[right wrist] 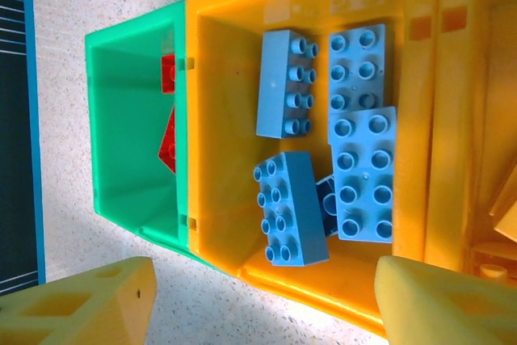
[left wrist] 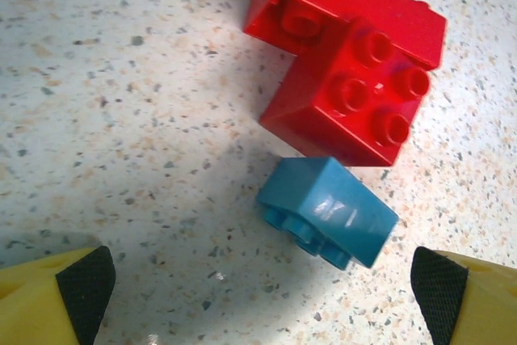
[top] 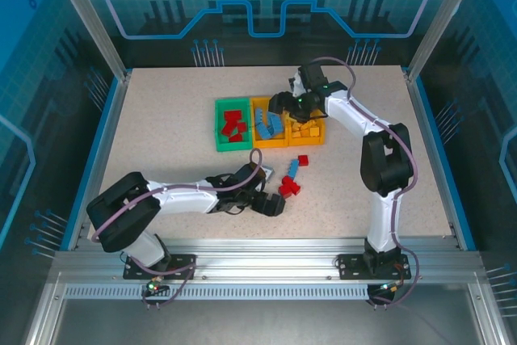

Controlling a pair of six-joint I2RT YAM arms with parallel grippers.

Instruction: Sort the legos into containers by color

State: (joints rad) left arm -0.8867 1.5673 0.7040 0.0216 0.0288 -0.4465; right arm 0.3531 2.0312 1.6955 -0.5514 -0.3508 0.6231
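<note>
1. Green bin (right wrist: 129,135) holds red bricks (right wrist: 170,147); middle bin (right wrist: 226,103) holds blue bricks (right wrist: 359,175).
2. Right gripper (right wrist: 262,309), fingers spread, hangs over the middle bin.
3. Left gripper (left wrist: 258,300), spread wide, faces a loose blue brick (left wrist: 327,212) just beside loose red bricks (left wrist: 347,78).

Red legos (right wrist: 167,145) partly behind bin wall (right wrist: 191,119)

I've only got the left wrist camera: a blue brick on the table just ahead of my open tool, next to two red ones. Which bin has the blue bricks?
Observer: The middle bin, orange-yellow, holds the blue bricks.
Operator: Where's the right tool?
Observer: Over that bin, the right tool hangs open, holding nothing.
Operator: Other loose bricks?
Observer: A lone red brick lies on the table nearer that bin.
</note>
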